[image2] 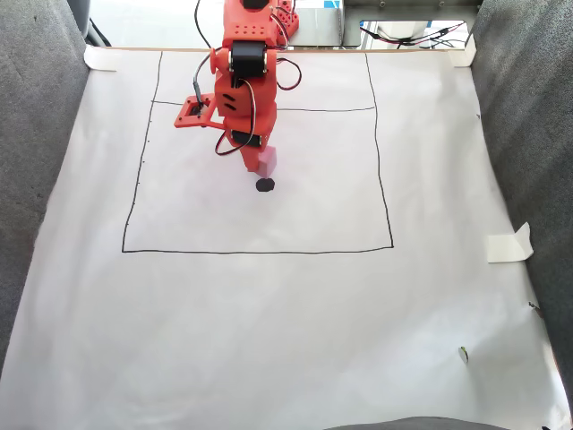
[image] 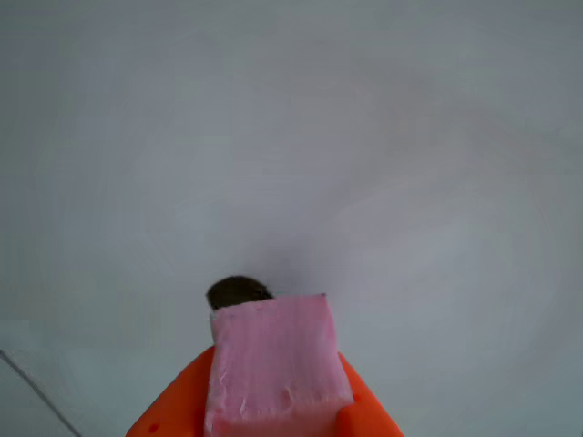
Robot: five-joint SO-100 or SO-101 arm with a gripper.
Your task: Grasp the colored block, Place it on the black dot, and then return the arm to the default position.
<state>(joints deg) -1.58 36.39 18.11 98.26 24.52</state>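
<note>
The orange claw (image: 273, 423) was clamped on the pink foam cube (image: 273, 364), held just short of the black dot (image: 237, 291). Released there, the cube would likely land beside the dot, not covering it.

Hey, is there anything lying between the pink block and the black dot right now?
Nothing: in the fixed view only bare white paper separates the pink block, held in the gripper, from the black dot.

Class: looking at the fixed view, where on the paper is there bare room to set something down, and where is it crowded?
Bare: the drawn square's right half and the paper below it. Crowded: around the gripper, pink block and black dot.
</note>
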